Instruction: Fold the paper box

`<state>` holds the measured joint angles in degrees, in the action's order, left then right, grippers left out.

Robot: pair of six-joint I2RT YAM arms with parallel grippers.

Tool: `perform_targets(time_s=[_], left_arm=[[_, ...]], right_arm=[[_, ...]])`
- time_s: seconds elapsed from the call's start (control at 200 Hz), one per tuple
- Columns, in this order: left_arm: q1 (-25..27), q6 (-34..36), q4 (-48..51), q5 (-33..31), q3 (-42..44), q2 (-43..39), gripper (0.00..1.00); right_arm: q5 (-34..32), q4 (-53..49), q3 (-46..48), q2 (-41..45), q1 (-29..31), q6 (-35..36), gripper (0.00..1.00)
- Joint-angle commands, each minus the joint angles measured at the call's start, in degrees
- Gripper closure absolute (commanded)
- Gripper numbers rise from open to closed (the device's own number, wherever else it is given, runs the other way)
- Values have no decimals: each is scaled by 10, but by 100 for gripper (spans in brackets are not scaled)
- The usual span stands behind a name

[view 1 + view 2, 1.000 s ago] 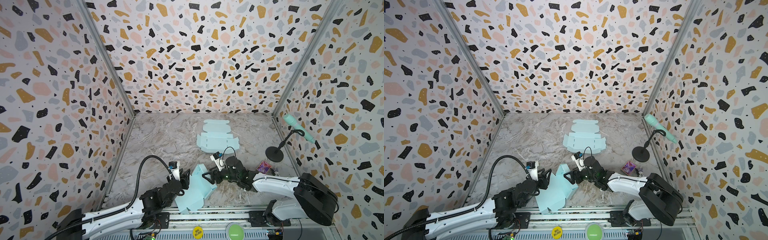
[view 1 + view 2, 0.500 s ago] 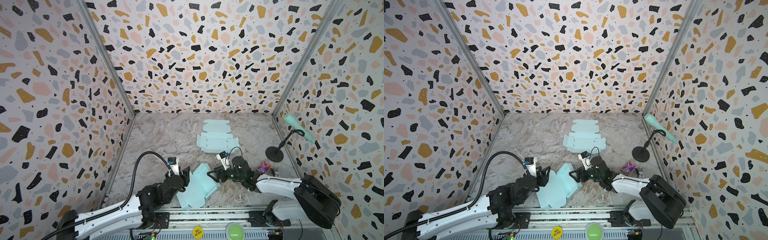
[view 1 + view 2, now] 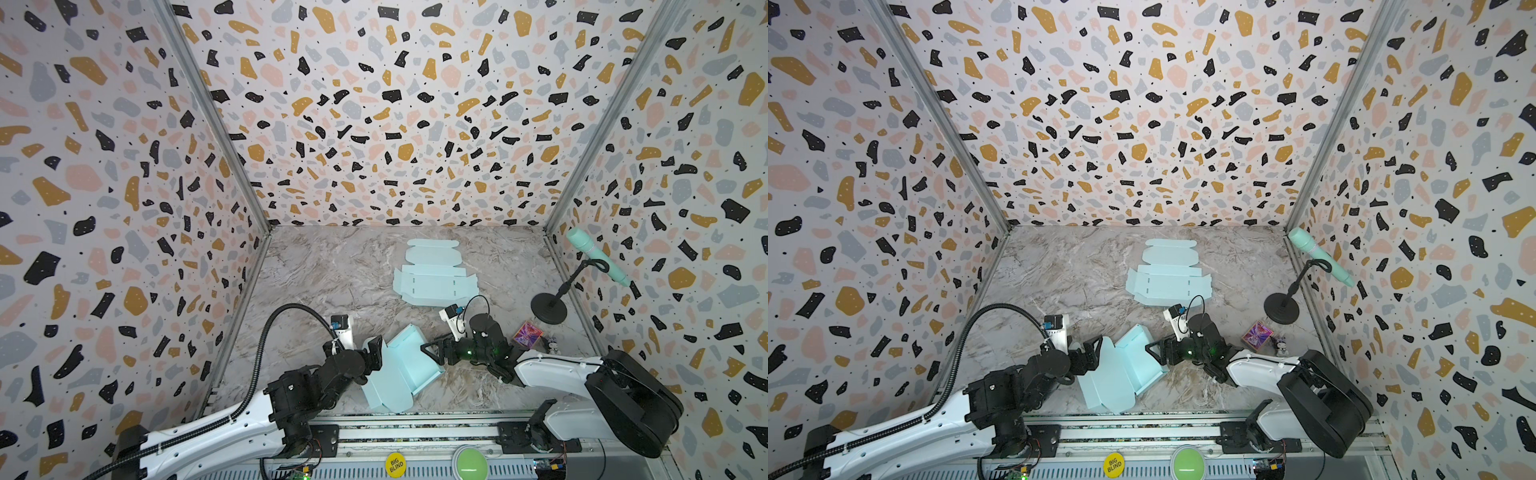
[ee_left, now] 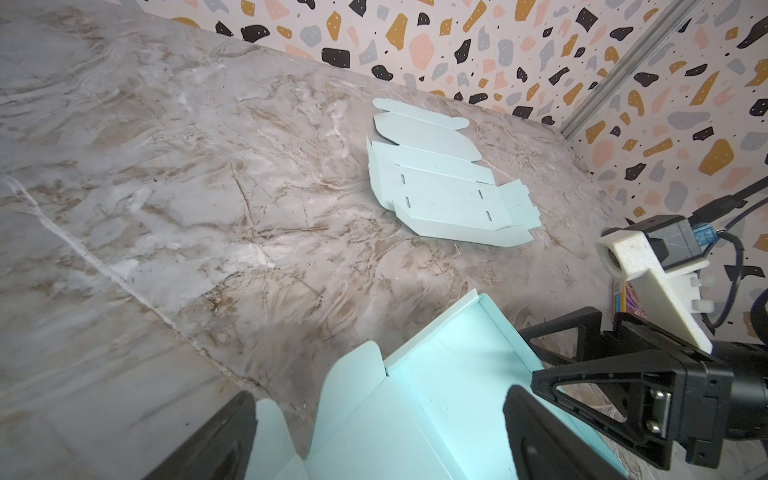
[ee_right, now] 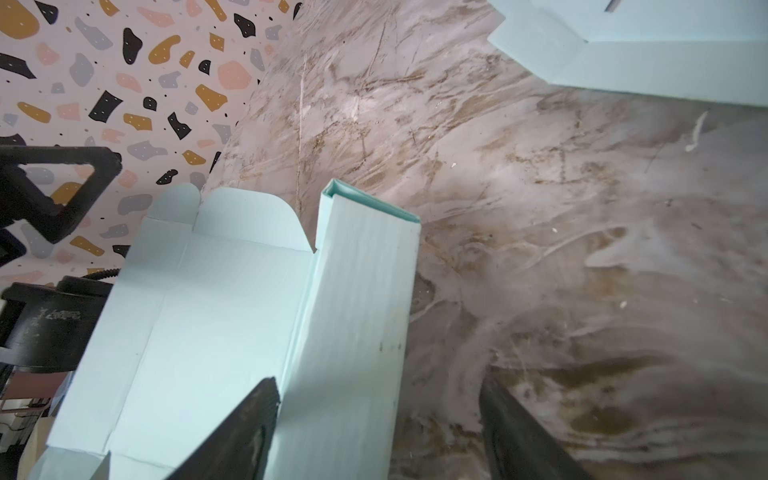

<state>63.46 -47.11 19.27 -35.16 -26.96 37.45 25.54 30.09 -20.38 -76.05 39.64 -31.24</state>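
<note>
Half-folded paper box (image 3: 399, 374) at near edge.
Flanked by left gripper (image 3: 376, 355) and right gripper (image 3: 432, 355), both spread apart, empty.

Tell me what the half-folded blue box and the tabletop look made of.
Half-folded box: thin matte card or stiff paper; crisp creases and die-cut rounded tabs show. Tabletop: marble-look, grey-brown veins, slight sheen; real stone or printed laminate, cannot tell.

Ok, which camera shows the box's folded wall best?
The right wrist view: it shows the folded wall close up, hollow end visible. Both top views show it small; the left wrist view shows only its inner face.
</note>
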Motion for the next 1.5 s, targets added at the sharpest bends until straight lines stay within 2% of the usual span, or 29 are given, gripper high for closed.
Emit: perform_targets(time_s=[0.0, 0.26, 0.37, 0.546, 0.606, 1.091, 1.242, 1.427, 1.497], left_arm=[[3, -16, 8, 18, 9, -12, 6], [3, -22, -26, 57, 20, 3, 9], [3, -21, -55, 78, 23, 22, 14], [4, -32, -98, 103, 48, 39, 26], [5, -55, -108, 109, 58, 37, 31], [5, -60, -131, 95, 54, 63, 70], [5, -60, -129, 87, 47, 73, 79], [5, -51, -107, 81, 20, 87, 92], [5, -41, -98, 75, 9, 90, 95]], right_arm=[[6, 7, 6, 4, -10, 13, 23], [4, 14, 14, -10, -17, 19, 23], [10, 25, 18, -20, -22, 19, 24], [11, 31, 21, -23, -22, 19, 24], [13, 32, 20, -21, -21, 19, 24], [21, 24, 29, 14, -14, 22, 23], [23, 15, 34, 32, -9, 23, 19], [65, 71, 69, 53, -10, 10, 0], [75, 70, 74, 57, -9, 16, 1]])
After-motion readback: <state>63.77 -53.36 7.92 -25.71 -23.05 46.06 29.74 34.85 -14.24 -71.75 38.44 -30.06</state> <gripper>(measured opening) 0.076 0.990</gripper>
